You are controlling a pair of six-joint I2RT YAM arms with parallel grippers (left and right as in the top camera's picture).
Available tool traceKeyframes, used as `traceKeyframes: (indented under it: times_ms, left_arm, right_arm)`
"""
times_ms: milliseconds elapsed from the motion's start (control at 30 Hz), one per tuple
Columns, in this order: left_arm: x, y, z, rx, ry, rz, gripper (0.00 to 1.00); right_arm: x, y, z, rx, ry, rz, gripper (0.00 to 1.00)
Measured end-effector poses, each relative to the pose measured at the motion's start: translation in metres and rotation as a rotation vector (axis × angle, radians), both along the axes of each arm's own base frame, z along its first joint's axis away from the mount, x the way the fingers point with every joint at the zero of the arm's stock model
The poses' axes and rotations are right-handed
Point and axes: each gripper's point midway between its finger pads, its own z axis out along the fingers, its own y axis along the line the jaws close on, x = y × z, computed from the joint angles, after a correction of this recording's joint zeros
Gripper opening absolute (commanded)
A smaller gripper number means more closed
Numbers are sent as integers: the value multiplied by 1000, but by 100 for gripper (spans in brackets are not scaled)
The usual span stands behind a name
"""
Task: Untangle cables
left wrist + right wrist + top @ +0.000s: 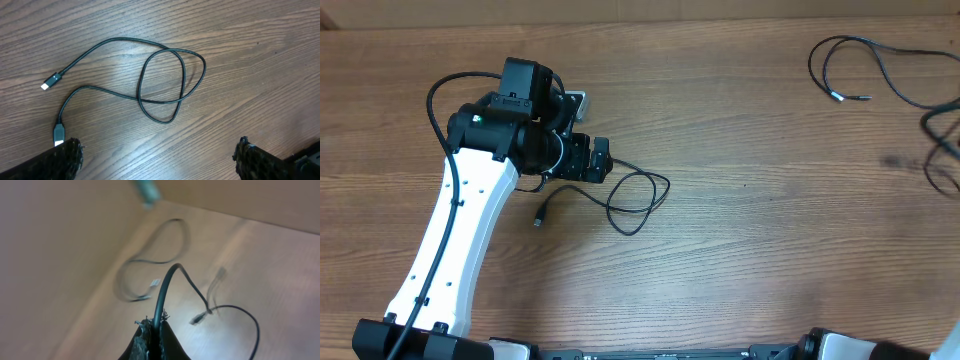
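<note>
**One cable lies free under the spread left gripper, another is pinched in the right**

The table (740,300) is brown wood with long, fine grain and a soft shine. On it lies the looped cable (160,102), a thin, round, matt black cord. It is flat on the wood, just in front of the left gripper (157,150), and nothing is touching it.

In the overhead view its long axis runs about left to right. The two plug ends are at the left, near the white left arm (460,230), and the cord crosses over itself to make an oval loop at the right. In the left wrist view, one plug has a small silver tip that points to the left and a little down. The other plug points down, close to the left finger. The left gripper's fingers (67,157) are black with a rough, grainy surface. They stand wide apart and hold nothing.

The right gripper (152,337) is clenched, and its dark tips squeeze the held cable (162,290). This smooth black cord rises steeply from the tips, bends over in a tight arc, and hangs down in the air above the table, where it curls into a wide curve. The picture is blurred here, so I cannot tell the shape of its plug.

The third cable (847,38) lies loose at the far right of the table, in an open loop with two small pale tips side by side.
</note>
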Motion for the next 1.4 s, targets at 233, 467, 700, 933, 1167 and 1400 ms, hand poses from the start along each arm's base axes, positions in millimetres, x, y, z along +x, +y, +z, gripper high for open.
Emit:
traceKeyframes:
  times_ms: [233,467,700,933,1167,1400]
  left_arm:
    - [-1,0,0,1,4,0,100]
    - [-5,1,-2,5,21,0,100]
    - [-6,1,-2,5,25,0,100]
    - [-4,1,-1,3,16,0,100]
    - [-3,1,-1,3,13,0,100]
    - [-4,1,-1,4,19,0,100]
  right_arm:
    - [10,-34,-55,48,195,-118,4]
    - [30,-36,-100,120,318,-107,4]
    - [41,-53,-109,148,285,-130,4]
    - [27,-43,-123,342,292,-87,4]
    - [33,14,-143,477,380,138,22]
    - [41,72,-189,511,515,374,15]
